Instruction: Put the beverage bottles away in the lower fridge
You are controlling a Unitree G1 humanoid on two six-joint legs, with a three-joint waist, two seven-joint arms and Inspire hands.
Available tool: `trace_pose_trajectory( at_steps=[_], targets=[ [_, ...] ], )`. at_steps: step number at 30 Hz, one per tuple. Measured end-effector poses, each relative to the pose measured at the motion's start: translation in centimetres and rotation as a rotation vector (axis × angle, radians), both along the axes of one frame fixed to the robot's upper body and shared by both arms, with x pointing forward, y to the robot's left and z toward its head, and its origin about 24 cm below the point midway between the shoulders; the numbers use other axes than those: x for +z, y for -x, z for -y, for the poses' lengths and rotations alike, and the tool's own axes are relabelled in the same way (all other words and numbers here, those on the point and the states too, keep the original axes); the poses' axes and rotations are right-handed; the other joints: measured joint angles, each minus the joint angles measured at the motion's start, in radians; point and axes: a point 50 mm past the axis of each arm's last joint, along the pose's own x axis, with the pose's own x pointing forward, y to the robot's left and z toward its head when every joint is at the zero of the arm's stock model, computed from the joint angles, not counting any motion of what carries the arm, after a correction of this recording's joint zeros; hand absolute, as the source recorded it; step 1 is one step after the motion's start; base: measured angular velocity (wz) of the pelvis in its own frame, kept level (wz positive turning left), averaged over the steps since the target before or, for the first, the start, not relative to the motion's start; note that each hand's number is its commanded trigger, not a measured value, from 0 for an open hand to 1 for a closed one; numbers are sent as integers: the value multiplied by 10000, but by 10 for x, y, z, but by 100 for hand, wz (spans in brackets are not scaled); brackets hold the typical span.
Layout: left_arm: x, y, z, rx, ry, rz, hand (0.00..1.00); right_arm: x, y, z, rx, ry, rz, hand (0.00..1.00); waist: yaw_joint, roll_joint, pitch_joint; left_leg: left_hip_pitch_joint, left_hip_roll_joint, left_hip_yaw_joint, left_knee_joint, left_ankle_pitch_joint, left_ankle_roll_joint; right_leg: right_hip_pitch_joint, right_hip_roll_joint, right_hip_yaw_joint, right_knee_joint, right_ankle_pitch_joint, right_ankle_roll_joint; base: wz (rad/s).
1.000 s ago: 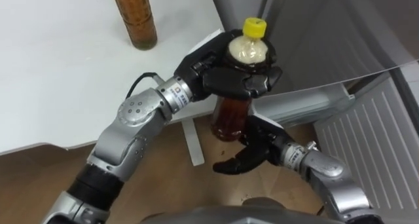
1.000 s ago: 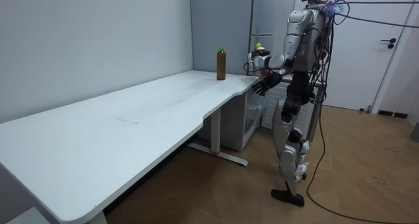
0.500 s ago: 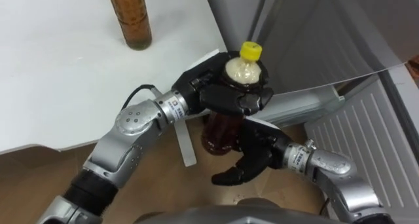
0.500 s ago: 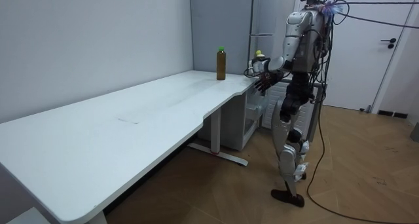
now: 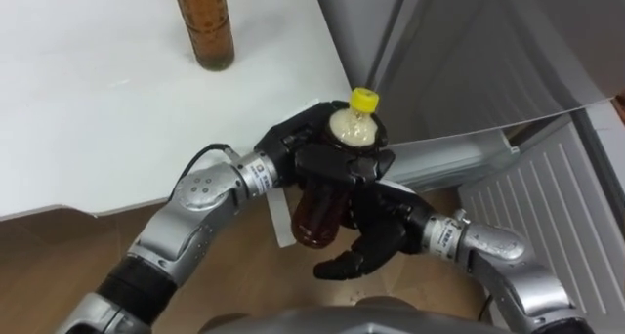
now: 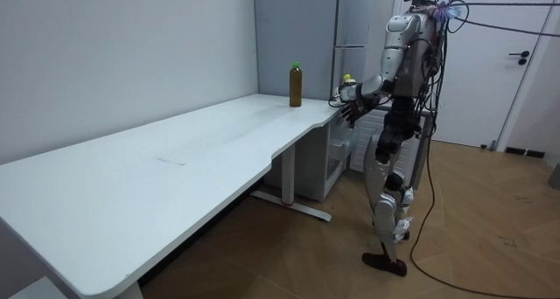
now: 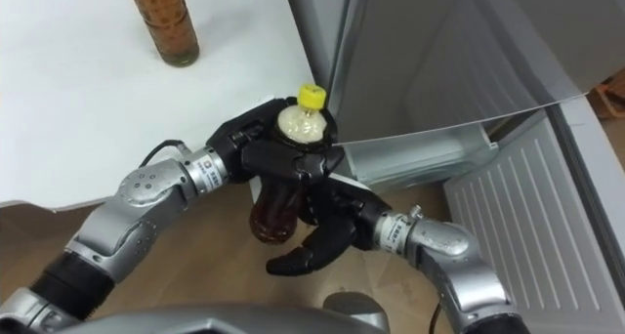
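My left hand (image 5: 330,160) is shut on the neck and shoulder of a brown drink bottle (image 5: 317,219) with a yellow cap (image 5: 363,98), holding it in the air just off the white table's corner. My right hand (image 5: 376,238) sits under and to the right of the bottle's body, fingers relaxed and open against its side. A second brown bottle (image 5: 203,26) stands upright on the white table (image 5: 88,109). In the room view I stand at the table's end by the grey fridge (image 6: 350,32), both hands at the held bottle (image 6: 347,82).
The grey fridge front (image 5: 469,51) rises at the upper right, close behind the bottle. A white ribbed panel (image 5: 547,217) lies low on the right. A table leg (image 5: 281,215) stands below the corner. Brown wooden floor (image 5: 59,266) lies underneath.
My left hand has lowered the yellow-capped bottle and drawn it nearer. My right hand has come up from below to the bottle's side.
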Motion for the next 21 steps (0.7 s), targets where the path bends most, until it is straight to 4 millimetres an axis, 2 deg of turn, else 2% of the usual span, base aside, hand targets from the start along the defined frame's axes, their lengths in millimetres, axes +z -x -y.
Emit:
trace_pose_trajectory(
  at_steps=[1, 3, 4, 8, 13, 16, 21],
  targets=[
    [0, 0, 0, 4, 6, -7, 100, 0, 0, -1, -94, -163, -138, 49, 8, 9, -2, -54, 5, 0, 0, 0, 0, -57, 2, -4, -1, 21, 1, 0],
    [0, 0, 0, 21, 60, 1, 100, 0, 1, -2, -233, -409, -282, 95, 3, 10, -2, -91, 5, 1, 0, 0, 0, -99, 2, -4, -1, 43, 5, 0],
    [0, 0, 0, 24, 91, -11, 100, -1, 1, -2, -347, -555, -429, 100, 3, 10, -2, -93, 4, 1, -1, 0, 0, -100, 2, -4, -2, 53, 10, 0],
    [1, 0, -1, -16, 203, 28, 100, -1, 2, -5, -641, -1080, -803, 100, 40, 47, -18, -95, 4, 1, 0, 0, 0, -114, 2, -4, -4, 72, 12, 0],
    [1, 2, 4, -165, 555, -132, 100, -2, 1, -5, -871, -964, -812, 100, 102, 233, -82, -84, 3, 1, -1, 0, 0, -107, -5, -13, 8, 76, 13, 0],
    [-1, 2, 7, -40, 841, -349, 100, -2, 1, -7, -880, -997, -749, 100, 213, 331, -68, -56, 6, -3, -1, 1, 1, -92, -2, -4, 23, 76, 13, 0],
    [0, 2, 6, -103, 907, -267, 100, -3, 3, -16, -1156, -1369, -1019, 100, 273, 326, -31, -81, 12, -2, -5, 1, 0, -154, 0, -8, 120, 76, 13, 0]
  ],
)
